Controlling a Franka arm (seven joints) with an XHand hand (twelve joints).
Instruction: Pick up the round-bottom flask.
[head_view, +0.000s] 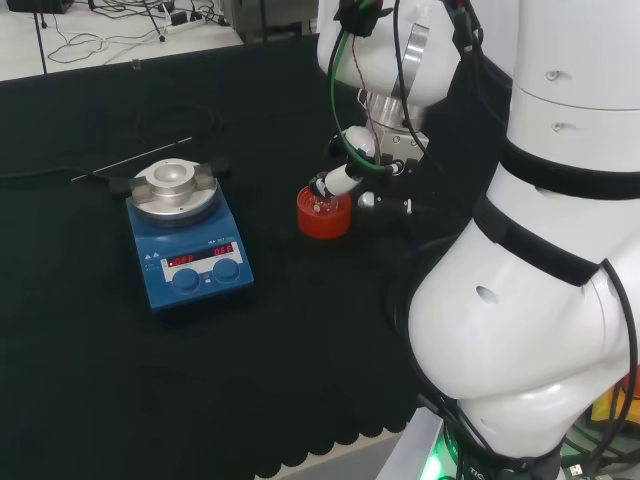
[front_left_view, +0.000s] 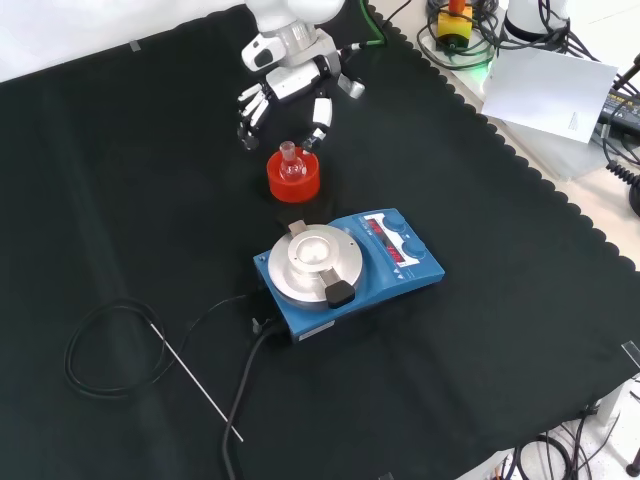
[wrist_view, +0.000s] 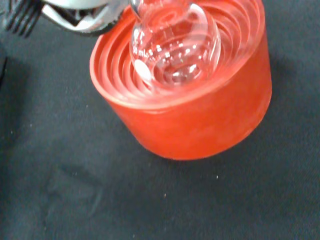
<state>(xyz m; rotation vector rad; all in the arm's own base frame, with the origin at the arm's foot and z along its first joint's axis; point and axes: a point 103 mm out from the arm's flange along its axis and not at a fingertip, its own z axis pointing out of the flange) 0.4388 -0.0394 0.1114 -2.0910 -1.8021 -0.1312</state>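
The round-bottom flask (front_left_view: 291, 166) is small and of clear glass. It sits upright in a red ribbed ring stand (front_left_view: 293, 185) near the middle of the cloth. In the front view the hand (front_left_view: 288, 88) hovers just beyond the stand, fingers (front_left_view: 250, 108) spread to one side and the thumb (front_left_view: 320, 118) to the other. The flask's neck stands just below that gap, apart from both. In the head view the hand (head_view: 345, 180) reaches to the stand's (head_view: 323, 220) far rim. The wrist view looks down on the flask's bulb (wrist_view: 175, 42) inside the stand (wrist_view: 200, 120).
A blue hotplate stirrer (front_left_view: 345, 270) with a round metal top stands close in front of the stand in the front view, and to its left in the head view (head_view: 190, 250). A black cable (front_left_view: 100, 350) and a thin metal rod (front_left_view: 195, 380) lie beyond it in the head view.
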